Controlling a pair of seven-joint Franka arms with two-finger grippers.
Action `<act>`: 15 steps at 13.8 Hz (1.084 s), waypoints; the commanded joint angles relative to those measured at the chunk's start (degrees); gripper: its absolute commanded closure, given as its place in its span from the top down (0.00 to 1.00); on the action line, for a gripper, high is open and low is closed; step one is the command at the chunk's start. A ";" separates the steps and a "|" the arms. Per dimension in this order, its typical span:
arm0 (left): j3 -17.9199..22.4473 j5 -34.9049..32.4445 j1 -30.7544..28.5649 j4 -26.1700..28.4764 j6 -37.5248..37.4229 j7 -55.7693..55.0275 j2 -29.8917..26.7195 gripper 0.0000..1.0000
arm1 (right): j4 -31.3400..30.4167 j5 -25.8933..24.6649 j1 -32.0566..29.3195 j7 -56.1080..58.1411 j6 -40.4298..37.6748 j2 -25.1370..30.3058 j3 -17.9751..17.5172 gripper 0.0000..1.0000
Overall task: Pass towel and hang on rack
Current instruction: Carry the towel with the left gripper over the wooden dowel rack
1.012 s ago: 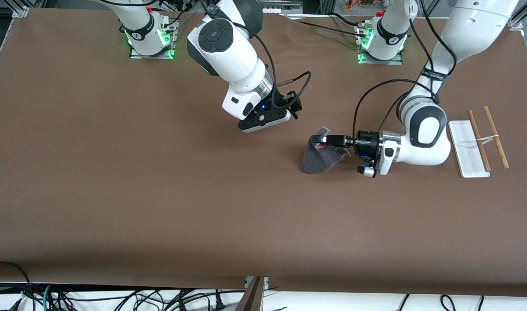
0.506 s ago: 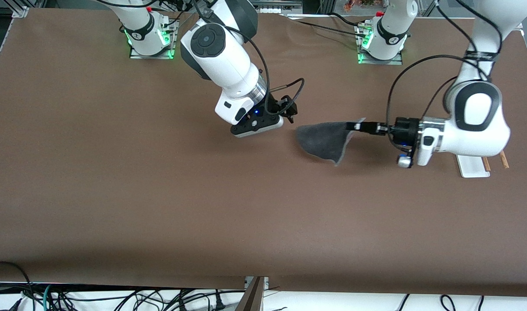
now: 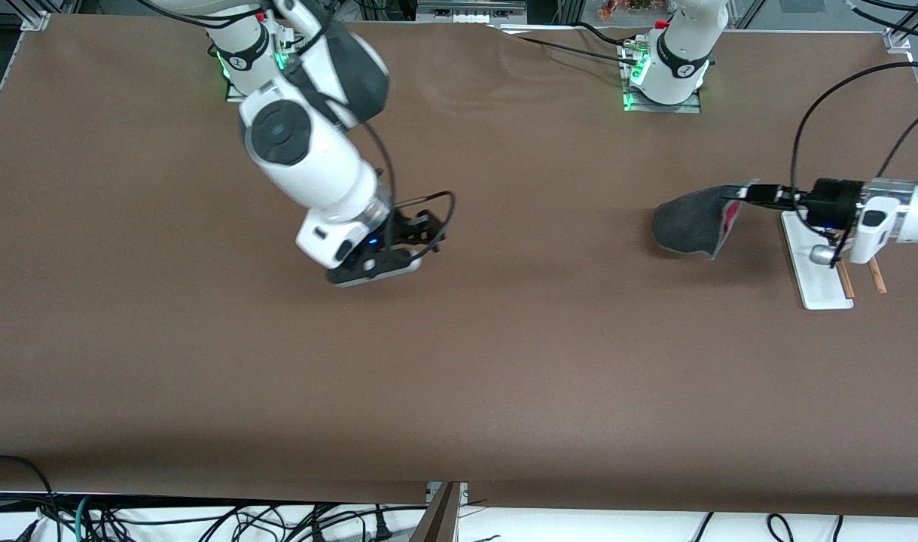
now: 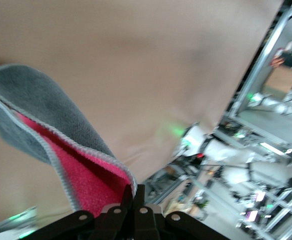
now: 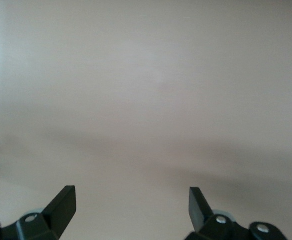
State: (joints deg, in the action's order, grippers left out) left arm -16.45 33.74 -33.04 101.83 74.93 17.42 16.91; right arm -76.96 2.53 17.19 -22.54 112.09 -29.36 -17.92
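Two grippers | left gripper (image 3: 746, 193) clamps towel (image 3: 688, 223) | right gripper (image 5: 130, 200) spread

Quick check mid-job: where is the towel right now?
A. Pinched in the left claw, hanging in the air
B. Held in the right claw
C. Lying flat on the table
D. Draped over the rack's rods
A: the left claw is shut on a corner of the towel, which hangs beside the rack, not on it.

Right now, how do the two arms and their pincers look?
Both arms are glossy white with dark grey joint caps and black looping cables. The right pincer is black, on a white wrist with a small blue light. The left pincer is black and slim; its wrist is white.
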 commanded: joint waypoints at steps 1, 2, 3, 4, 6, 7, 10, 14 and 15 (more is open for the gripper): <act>-0.78 -8.66 -3.16 -3.74 -2.60 6.99 1.63 0.00 | 0.59 -0.60 -6.09 7.22 -7.74 2.46 -0.10 1.00; -0.78 -11.30 -4.56 -4.01 -2.60 8.84 1.64 0.00 | 0.50 -0.60 -8.03 10.73 -9.68 3.68 0.86 1.00; -0.78 -14.02 -6.06 -5.31 -2.86 10.60 1.72 0.00 | 0.06 -0.34 -9.27 13.37 -12.22 5.44 3.48 1.00; -0.78 -17.10 -6.25 -6.37 -3.04 12.96 1.81 0.00 | -0.03 -0.16 -10.41 15.66 -16.34 6.76 6.20 1.00; -0.78 -22.20 -6.42 -8.83 -3.48 18.59 2.34 0.00 | -0.03 -0.07 -11.73 22.24 -21.63 9.22 11.48 1.00; -0.69 -24.31 -6.51 -10.58 -3.48 20.70 3.21 0.00 | -0.03 -0.16 -12.61 24.37 -23.91 10.45 13.42 1.00; -0.78 -29.94 -6.69 -18.39 -3.74 26.16 7.77 0.00 | -1.25 -1.65 -14.81 26.14 -25.87 13.35 16.16 1.00; -0.78 -32.94 -6.25 -23.34 -5.23 31.79 10.34 0.00 | -3.19 -5.25 -18.85 26.06 -24.91 18.97 16.16 1.00; -0.78 -33.38 -6.60 -23.34 -5.23 33.01 10.42 0.00 | -4.24 -5.26 -19.38 25.80 -24.64 20.99 16.16 1.00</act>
State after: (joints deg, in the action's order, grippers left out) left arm -16.67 2.66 -39.52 81.86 71.73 47.18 25.61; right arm -77.17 -1.95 -0.82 3.24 86.54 -13.72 -1.22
